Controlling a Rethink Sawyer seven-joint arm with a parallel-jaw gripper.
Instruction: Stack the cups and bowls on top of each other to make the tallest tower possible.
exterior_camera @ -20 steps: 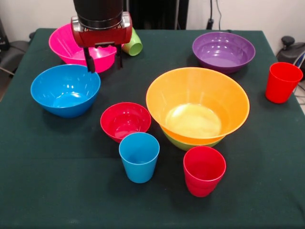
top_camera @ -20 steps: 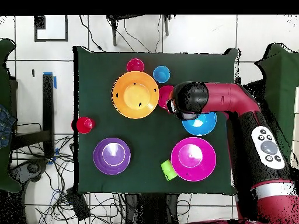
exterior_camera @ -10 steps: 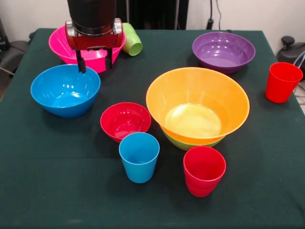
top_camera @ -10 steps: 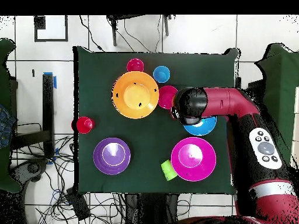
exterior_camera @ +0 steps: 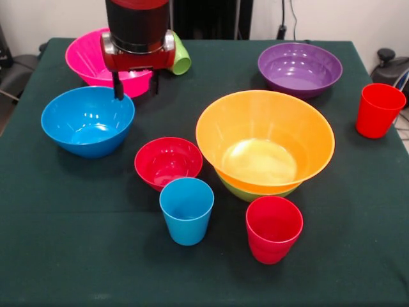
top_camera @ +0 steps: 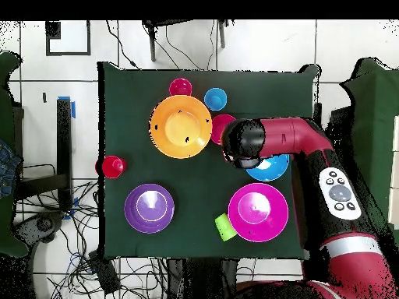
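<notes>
We count six glossy round plastic bowls and four smooth tapered plastic cups on the dark green cloth table [exterior_camera: 57, 211].

In the front view, taking the table's middle as the clock centre, the big orange bowl [exterior_camera: 265, 137] sits at about three o'clock, nested in the lime green bowl [exterior_camera: 255, 192], whose rim just shows beneath it: that pair is the only stack. The purple bowl [exterior_camera: 300, 68] lies at one o'clock, the big pink bowl [exterior_camera: 86, 57] at eleven, the medium blue bowl [exterior_camera: 87, 120] at nine, and the small red bowl [exterior_camera: 168, 162] near the centre. All the bowls we can see into are empty.

The sky blue cup [exterior_camera: 186, 210] stands upright at six, just beside the small red bowl; one red cup [exterior_camera: 273, 228] stands at five, another red cup [exterior_camera: 379, 110] at three by the table's edge. The lime green cup [exterior_camera: 178, 59] lies on its side at twelve.

The gripper [exterior_camera: 135, 86] hangs by the blue bowl's edge, on the side toward the small red bowl, its two dark fingers [exterior_camera: 117, 86] apart and holding nothing.
</notes>
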